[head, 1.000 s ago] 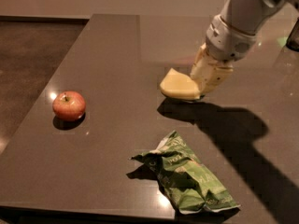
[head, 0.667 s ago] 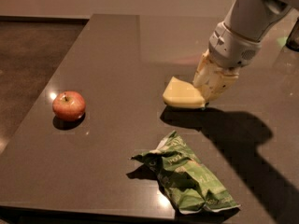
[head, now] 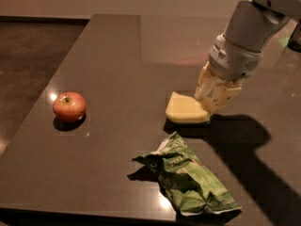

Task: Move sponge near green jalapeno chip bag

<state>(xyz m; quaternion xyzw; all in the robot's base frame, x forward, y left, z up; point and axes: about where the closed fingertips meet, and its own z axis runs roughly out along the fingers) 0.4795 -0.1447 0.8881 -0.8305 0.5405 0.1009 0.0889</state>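
In the camera view, the hand is opening at the right edge of the sponge and has carried it across the table toward the green jalapeno chip bag. The sponge now lies near the bag's far end, not touching, so the move looks nearly done.

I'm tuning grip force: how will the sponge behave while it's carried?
The gripper, just right of the sponge, is releasing it after carrying it by one edge without visible droop, so it is likely light and fairly firm. Being flat, it shouldn't roll. Its matte surface probably won't slip.
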